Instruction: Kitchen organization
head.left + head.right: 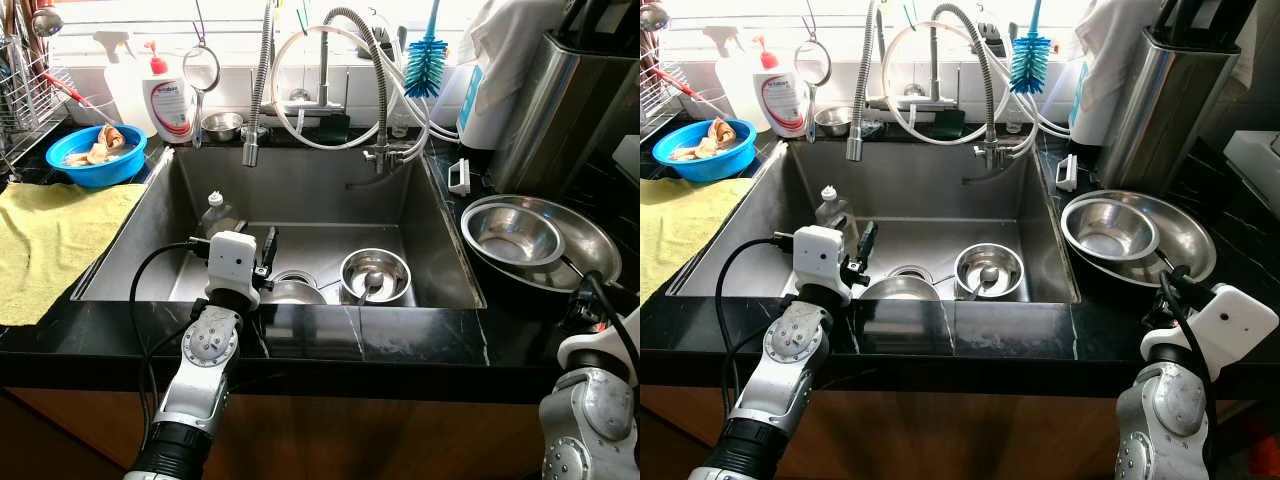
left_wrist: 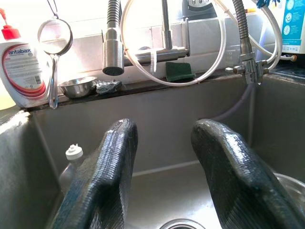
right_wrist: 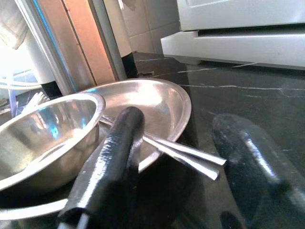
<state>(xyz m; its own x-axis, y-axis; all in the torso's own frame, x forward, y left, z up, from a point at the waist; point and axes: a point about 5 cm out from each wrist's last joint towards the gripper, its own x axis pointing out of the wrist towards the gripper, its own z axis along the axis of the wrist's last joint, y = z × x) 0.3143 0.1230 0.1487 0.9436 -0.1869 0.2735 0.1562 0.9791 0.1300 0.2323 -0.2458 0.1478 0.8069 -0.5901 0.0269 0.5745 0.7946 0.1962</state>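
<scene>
Here, flat metal strips (image 3: pixel 183 153), perhaps tongs, ends protruding over the pan (image 3: pixel 162 102) rim.

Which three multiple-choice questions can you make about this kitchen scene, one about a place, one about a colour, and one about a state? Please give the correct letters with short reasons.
1. Where is the left gripper?
A. over the yellow cloth
B. over the front edge of the sink
C. at the faucet

2. What colour is the plastic bowl left of the sink?
A. red
B. green
C. blue

3. How are the left gripper's fingers?
A. open, holding nothing
B. shut on a spoon
C. shut on a bottle

Answers: 1 B, the arm reaches over the sink's front rim. 2 C, the bowl is blue. 3 A, the left wrist view shows a gap between the fingers with nothing in it.
</scene>
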